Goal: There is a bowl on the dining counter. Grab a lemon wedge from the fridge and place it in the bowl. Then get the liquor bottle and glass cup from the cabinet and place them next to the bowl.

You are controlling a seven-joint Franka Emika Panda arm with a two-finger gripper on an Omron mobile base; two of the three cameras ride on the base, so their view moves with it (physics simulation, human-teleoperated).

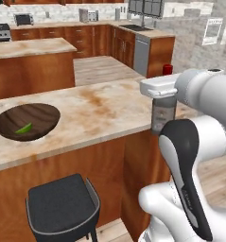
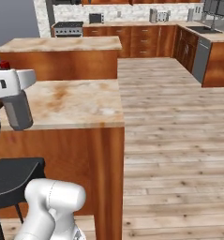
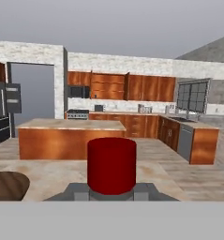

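Liquor bottle (image 1: 162, 113) held in gripper (image 1: 162, 97), just in front of dining counter (image 1: 100, 113).

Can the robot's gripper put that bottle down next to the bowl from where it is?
Probably yes. The gripper holds the liquor bottle just in front of the dining counter, and bare marble lies between it and the bowl. Nothing stands in the way.

Rendered scene under even, diffuse light with no visible source; surfaces appear uniformly bright, without glare. Shadows are faint: the bowl (image 1: 27, 122) darkens slightly toward its inner wall, and the front of the table (image 1: 100, 113) reads darker than its top. Textures look soft and low in resolution, edges slightly jagged. No lens distortion or focus blur shows.
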